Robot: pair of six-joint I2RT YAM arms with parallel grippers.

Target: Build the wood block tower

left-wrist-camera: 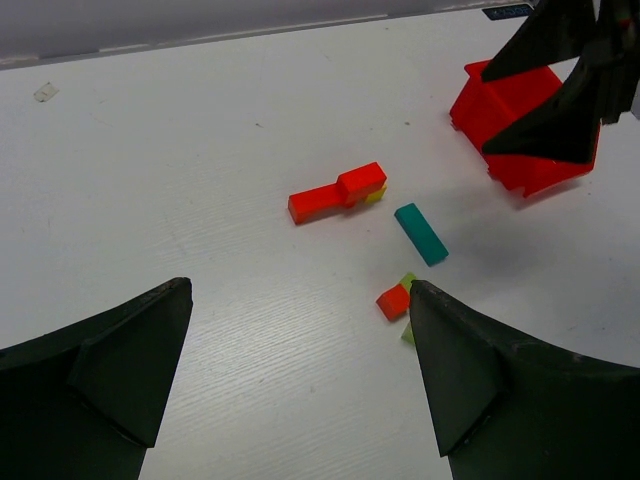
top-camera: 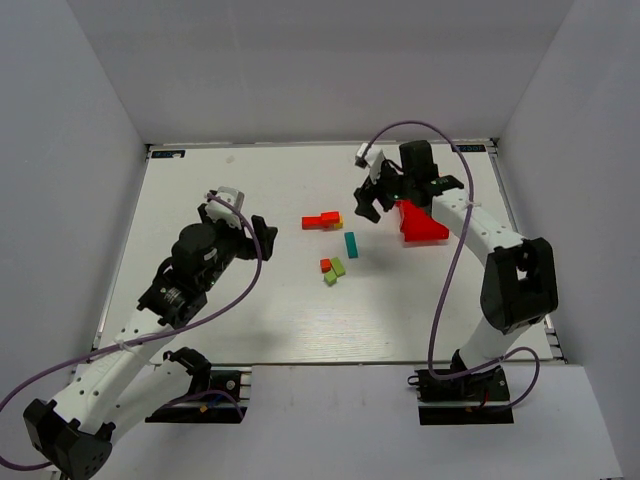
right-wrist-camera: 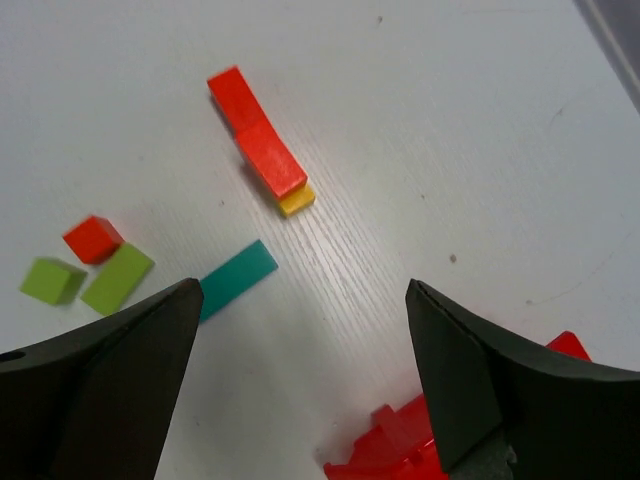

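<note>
The blocks lie scattered mid-table. A red bar [top-camera: 314, 221] carries an oblong red block [left-wrist-camera: 361, 182] at one end, with a yellow block [right-wrist-camera: 296, 200] peeking out beside it. A teal bar [top-camera: 351, 244] lies flat nearby. A small red cube [top-camera: 325, 265] touches two lime green blocks [top-camera: 337, 270]. My left gripper [top-camera: 264, 238] is open and empty, left of the blocks. My right gripper [top-camera: 368, 204] is open and empty, right of the red bar, hovering above the table between the teal bar [right-wrist-camera: 232, 279] and the bin.
A larger red plastic bin [top-camera: 420, 222] lies tipped just right of the blocks, under my right arm; it also shows in the left wrist view [left-wrist-camera: 510, 120]. White walls enclose the table on the left, back and right.
</note>
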